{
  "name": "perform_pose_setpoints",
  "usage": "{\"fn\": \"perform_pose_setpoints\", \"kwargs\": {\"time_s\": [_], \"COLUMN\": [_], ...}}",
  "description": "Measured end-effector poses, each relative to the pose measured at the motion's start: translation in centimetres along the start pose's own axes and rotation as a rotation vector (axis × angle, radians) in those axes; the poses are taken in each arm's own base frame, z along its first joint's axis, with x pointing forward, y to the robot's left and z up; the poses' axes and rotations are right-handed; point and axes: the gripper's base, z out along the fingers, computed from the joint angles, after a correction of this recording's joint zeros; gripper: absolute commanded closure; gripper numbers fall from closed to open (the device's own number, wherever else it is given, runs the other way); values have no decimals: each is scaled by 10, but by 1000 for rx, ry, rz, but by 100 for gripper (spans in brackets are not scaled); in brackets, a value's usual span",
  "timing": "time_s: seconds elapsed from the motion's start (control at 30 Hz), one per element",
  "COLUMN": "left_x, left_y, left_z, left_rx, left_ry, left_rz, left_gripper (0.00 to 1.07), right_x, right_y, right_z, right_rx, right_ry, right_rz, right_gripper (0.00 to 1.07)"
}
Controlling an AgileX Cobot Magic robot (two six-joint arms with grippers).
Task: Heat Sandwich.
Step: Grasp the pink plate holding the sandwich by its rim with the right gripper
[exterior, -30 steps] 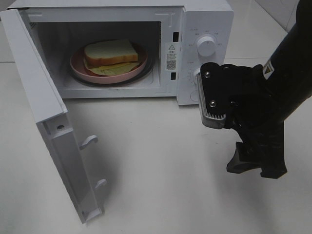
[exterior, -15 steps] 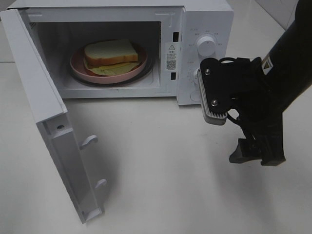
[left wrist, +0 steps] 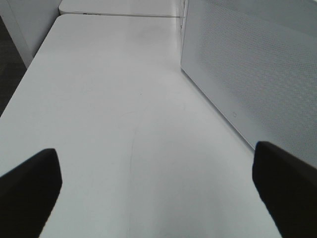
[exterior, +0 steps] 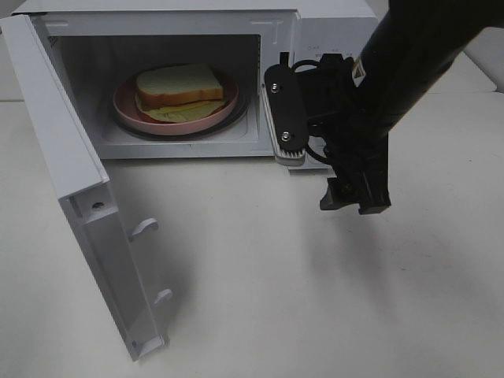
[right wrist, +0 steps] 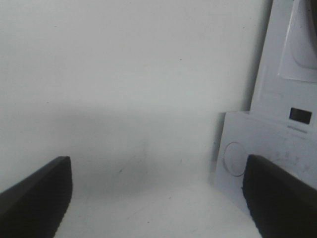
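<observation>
Square white-bread sandwich [exterior: 179, 88], tan crust, yellowish filling, flat inside the open microwave [exterior: 189, 79].

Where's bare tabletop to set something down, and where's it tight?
Bare: the table in front of the microwave, between its open door and the right gripper; also right of that arm. Crowded: the cavity, filled by the pink plate and sandwich.

The left tool [left wrist: 156, 171] is gaping wide, its two dark fingers [left wrist: 29, 193] showing only in the lower left and lower right corners of the frame. The white worktop [left wrist: 114, 114] is filling the middle and running up to the upper edge. A white dotted panel [left wrist: 252, 64] is standing on it along the right side. A dark strip [left wrist: 7, 74] is showing at the left edge.
</observation>
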Motion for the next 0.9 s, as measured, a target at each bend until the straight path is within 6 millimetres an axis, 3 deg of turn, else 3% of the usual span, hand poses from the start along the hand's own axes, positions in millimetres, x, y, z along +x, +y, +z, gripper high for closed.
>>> {"fn": "perform_pose_setpoints", "kwargs": {"time_s": [0.2,0.57,0.9], "left_x": [0,0,0], "left_y": [0,0,0], "left_z": [0,0,0], "left_rx": [0,0,0], "left_ry": [0,0,0], "left_rz": [0,0,0], "left_gripper": [6,6,6], "right_x": [-11,-33,-53], "right_y": [-21,-42,-61], "right_z": [14,29,53], "right_rx": [39,134,168], "right_ry": [-17,-80,-103], "right_rz": [-18,-47,-89], "right_gripper": [21,24,25]}}
